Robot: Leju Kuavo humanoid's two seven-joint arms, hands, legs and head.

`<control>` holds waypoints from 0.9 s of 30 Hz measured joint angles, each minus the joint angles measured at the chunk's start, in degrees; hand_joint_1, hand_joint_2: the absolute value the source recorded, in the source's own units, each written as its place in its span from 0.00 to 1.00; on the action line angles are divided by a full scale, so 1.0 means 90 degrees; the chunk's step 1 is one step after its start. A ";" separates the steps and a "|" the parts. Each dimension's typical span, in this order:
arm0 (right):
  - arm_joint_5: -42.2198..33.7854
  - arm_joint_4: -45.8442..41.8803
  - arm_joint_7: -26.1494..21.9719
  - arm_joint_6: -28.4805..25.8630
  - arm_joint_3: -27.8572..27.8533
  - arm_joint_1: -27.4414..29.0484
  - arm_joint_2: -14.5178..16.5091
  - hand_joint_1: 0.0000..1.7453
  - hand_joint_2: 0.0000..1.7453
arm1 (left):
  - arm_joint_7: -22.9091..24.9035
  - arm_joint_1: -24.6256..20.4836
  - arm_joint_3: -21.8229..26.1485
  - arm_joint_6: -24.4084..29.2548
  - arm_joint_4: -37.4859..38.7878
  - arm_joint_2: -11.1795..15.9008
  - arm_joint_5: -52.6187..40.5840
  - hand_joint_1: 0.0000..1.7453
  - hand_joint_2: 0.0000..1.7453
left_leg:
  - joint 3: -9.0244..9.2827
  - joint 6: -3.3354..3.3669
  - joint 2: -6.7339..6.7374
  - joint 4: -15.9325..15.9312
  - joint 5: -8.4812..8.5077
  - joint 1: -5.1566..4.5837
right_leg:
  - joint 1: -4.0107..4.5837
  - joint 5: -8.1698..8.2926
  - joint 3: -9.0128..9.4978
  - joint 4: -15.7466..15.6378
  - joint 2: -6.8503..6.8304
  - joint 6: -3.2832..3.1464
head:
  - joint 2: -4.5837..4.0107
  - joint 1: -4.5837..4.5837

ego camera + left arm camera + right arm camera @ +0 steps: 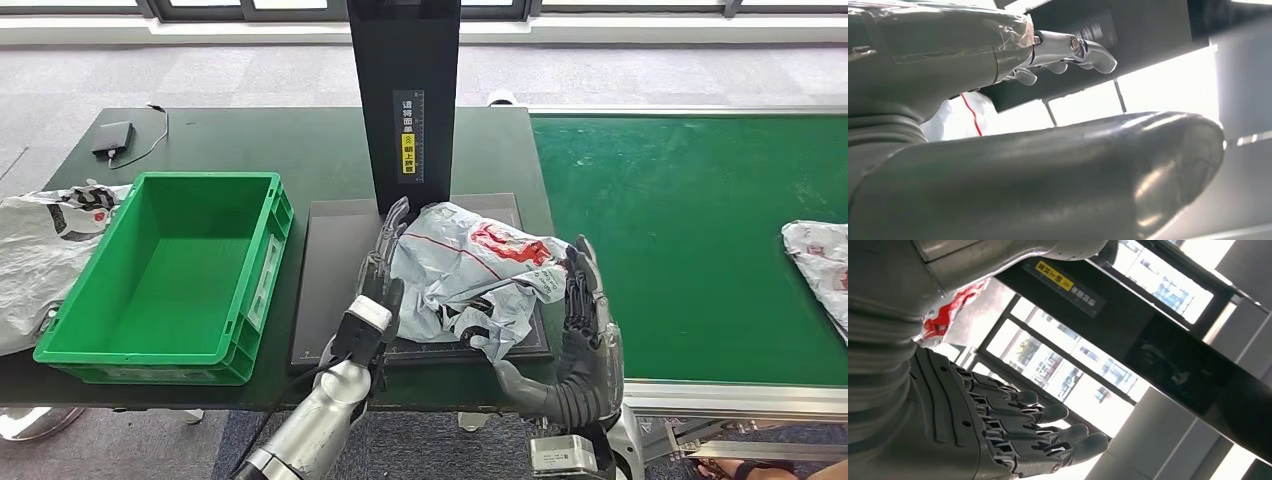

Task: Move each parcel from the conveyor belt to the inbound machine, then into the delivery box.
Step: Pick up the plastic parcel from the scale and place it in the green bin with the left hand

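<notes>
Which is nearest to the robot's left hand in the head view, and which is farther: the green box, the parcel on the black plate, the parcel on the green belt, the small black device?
From the left hand:
1. Parcel on the black plate: touching it, on its right.
2. Green box: on its left.
3. Small black device: far left table corner.
4. Parcel on the green belt: far right.

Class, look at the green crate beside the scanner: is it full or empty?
Empty. The head view shows the green crate with its bare green floor and nothing inside.

Dk green table (pixel 300 140), green crate (pixel 170 275), scanner base (pixel 330 290), blk box w/ cable (pixel 113 137)
</notes>
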 joint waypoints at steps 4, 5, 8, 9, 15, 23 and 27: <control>-0.0077 -0.0369 0.0000 -0.0087 0.0204 0.0107 -0.0195 0.00 1.00 | 0.0085 -0.0225 -0.0142 0.0021 0.0376 -0.0093 -0.0130 0.00 0.25 | 0.0002 0.0000 0.0004 0.0000 0.0001 0.0000 | 0.0000 0.0002 0.0001 0.0000 0.0003 0.0001 | 0.0000 0.0000; -0.0087 -0.0428 0.0001 -0.0094 0.0229 0.0121 -0.0229 0.00 1.00 | 0.0089 -0.0258 -0.0160 0.0021 0.0435 -0.0105 -0.0131 0.00 0.50 | 0.0002 0.0000 0.0003 0.0000 0.0001 0.0000 | 0.0000 0.0002 0.0002 0.0000 0.0004 0.0001 | 0.0000 0.0000; -0.0168 -0.0557 0.0005 -0.0134 0.0300 0.0137 -0.0317 0.00 1.00 | 0.0132 -0.0343 -0.0201 -0.0008 0.0605 -0.0135 -0.0143 0.00 1.00 | 0.0002 0.0000 0.0004 0.0000 0.0002 0.0000 | 0.0000 0.0003 0.0002 0.0001 0.0004 0.0002 | 0.0000 0.0001; -0.0236 -0.0584 0.0005 -0.0180 0.0332 0.0120 -0.0346 0.00 1.00 | 0.0186 -0.0380 -0.0217 -0.0038 0.0677 -0.0146 -0.0166 0.00 1.00 | 0.0001 0.0000 0.0004 0.0000 0.0002 0.0000 | 0.0000 0.0003 0.0002 0.0002 0.0003 0.0002 | 0.0000 0.0001; -0.0781 -0.0636 0.0005 -0.0495 0.0827 -0.0425 -0.0531 0.00 1.00 | 0.1463 -0.0809 -0.1099 0.0857 0.1349 -0.0217 -0.1054 0.00 1.00 | 0.0002 0.0002 0.0005 0.0001 0.0005 0.0000 | -0.0001 0.0007 0.0003 0.0002 0.0004 0.0001 | 0.0001 -0.0002; -0.1155 -0.0465 0.0010 -0.0491 0.1625 -0.1354 -0.0557 0.00 1.00 | 0.3092 -0.1128 -0.3395 0.1384 0.2013 -0.0222 -0.1420 0.00 1.00 | 0.0002 0.0001 0.0008 0.0000 0.0007 0.0000 | 0.0000 0.0007 0.0003 0.0005 0.0005 0.0000 | -0.0001 -0.0002; -0.1200 -0.0310 0.0009 -0.0480 0.1809 -0.1598 -0.0560 0.00 1.00 | 0.3351 -0.1162 -0.4032 0.1406 0.2237 -0.0221 -0.1472 0.00 1.00 | -0.0001 0.0001 0.0005 -0.0001 0.0007 0.0001 | 0.0000 0.0007 0.0004 0.0006 0.0002 0.0000 | -0.0001 -0.0001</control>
